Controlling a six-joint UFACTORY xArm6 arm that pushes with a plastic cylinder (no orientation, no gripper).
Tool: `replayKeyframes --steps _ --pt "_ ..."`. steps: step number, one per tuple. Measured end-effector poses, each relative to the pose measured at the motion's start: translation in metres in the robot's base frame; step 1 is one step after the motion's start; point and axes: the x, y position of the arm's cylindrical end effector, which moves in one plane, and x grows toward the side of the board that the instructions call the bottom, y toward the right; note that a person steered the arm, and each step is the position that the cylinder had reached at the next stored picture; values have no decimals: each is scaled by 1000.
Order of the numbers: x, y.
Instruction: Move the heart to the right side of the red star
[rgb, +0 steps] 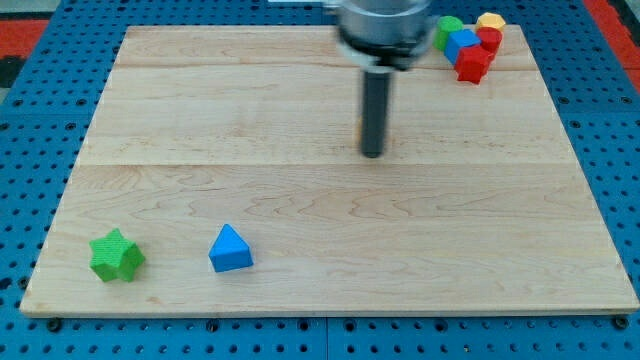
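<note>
My tip (372, 153) rests on the board a little above its middle. A thin yellow-orange sliver (362, 131) shows at the rod's left edge; a yellow block seems to sit right behind the rod, almost wholly hidden, so I cannot make out its shape. The red star (472, 65) lies at the view's top right, at the lower edge of a tight cluster, far right of and above my tip.
The cluster also holds a green round block (448, 27), a blue cube (463, 43), a yellow block (490, 20) and a red round block (490, 40). A green star (116, 256) and a blue triangle (230, 249) lie at the bottom left.
</note>
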Motion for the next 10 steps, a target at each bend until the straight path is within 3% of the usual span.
replayKeyframes --steps 1,2,3,4,5,6,7,8,10 --pt "0 -7" --pt "0 -74" --pt "-11 -105" --pt "-37 -58" --pt "-38 29" --pt "-38 41" --pt "-18 16" --pt "7 30" --pt "-47 145"
